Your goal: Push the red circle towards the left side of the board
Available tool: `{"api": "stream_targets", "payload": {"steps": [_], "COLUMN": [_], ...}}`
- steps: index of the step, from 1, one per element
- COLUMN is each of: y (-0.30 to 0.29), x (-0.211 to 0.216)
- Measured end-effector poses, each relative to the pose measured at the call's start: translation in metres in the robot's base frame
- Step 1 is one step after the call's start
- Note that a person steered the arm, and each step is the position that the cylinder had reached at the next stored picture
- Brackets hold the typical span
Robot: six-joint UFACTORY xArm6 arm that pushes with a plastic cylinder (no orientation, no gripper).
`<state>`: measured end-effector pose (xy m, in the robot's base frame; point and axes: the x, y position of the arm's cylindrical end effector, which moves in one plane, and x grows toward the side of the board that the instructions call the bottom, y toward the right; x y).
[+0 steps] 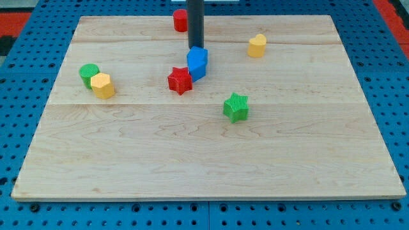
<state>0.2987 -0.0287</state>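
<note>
The red circle [180, 20] stands at the view's top edge of the wooden board [204, 160], partly hidden behind my rod. My tip [195, 48] rests on the board just below and right of the red circle, right above the blue block [197, 62] and touching or nearly touching it. A red star [180, 80] lies just left and below the blue block.
A green circle [88, 73] and a yellow hexagon [102, 85] sit together at the view's left. A yellow block [257, 46] is at the top right. A green star [236, 107] lies right of centre. Blue pegboard surrounds the board.
</note>
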Motion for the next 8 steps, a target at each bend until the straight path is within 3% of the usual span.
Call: {"api": "stream_targets", "payload": {"steps": [1, 2, 3, 4, 7, 8], "y": [-0.018, 0.032, 0.026, 0.000, -0.181, -0.200], "x": [-0.019, -0.052, -0.104, -0.105, -0.097, -0.082]}}
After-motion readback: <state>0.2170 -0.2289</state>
